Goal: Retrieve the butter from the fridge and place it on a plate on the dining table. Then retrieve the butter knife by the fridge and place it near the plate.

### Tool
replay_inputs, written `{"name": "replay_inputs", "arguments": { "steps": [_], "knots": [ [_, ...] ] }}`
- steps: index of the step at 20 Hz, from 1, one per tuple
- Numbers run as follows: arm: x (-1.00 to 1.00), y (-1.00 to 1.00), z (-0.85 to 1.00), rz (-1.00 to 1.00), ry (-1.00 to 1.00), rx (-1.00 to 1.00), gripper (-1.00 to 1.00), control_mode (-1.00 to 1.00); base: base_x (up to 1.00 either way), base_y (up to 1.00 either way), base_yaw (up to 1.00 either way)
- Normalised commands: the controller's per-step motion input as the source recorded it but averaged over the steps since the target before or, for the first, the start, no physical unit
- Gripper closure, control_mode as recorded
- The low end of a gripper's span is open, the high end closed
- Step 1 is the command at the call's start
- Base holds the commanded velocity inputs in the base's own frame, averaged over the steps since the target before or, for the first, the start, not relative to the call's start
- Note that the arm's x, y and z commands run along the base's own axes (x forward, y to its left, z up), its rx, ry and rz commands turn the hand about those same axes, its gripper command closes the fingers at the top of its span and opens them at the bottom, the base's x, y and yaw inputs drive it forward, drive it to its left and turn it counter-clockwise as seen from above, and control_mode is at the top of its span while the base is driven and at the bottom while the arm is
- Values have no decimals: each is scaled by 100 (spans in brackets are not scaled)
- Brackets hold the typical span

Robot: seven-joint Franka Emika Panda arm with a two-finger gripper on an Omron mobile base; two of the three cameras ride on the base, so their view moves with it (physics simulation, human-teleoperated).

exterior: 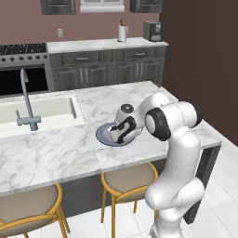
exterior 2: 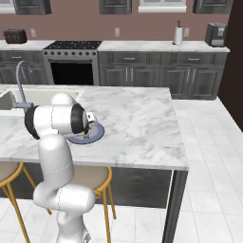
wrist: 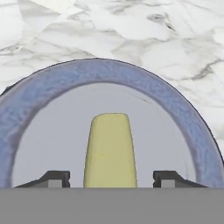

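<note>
White grey-veined marble spreads across your dining table (exterior: 139, 95), with grey cabinets and a black oven along the back wall. You've got the gripper (wrist: 111, 178) low over the bluish-grey plate (wrist: 39, 94), which sits near the table's front edge, right of the sink (exterior: 42, 111). Look at the hand view: the butter (wrist: 109, 151) lies on the plate's pale centre, running straight away from you between the 2 dark fingertips (wrist: 54, 178). Both tips stand clear of the stick, a gap on each side, so the jaws are parted and nothing is gripped. From the right base view, the hand is tucked behind the arm's big joint, right over the plate. Brown stools (exterior: 128, 179) on orange legs sit under the table edge.
</note>
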Motion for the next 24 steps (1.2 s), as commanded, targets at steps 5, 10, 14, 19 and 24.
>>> {"name": "replay_inputs", "arguments": {
  "steps": [5, 10, 14, 19, 24],
  "knots": [
    [-3, 0, 9, -7, 4, 0, -100, -100, 0, 0, 0],
    [-4, 0, 28, -2, 0, -1, -100, -100, 0, 0, 0],
    [-28, 0, 49, -1, 1, 0, -100, -100, 0, 0, 0],
    [-40, -9, 94, -8, 21, 0, -100, -100, 0, 0, 0],
    [-79, -33, 100, -13, 33, 3, -100, -100, 0, 0, 0]
  ]
}}
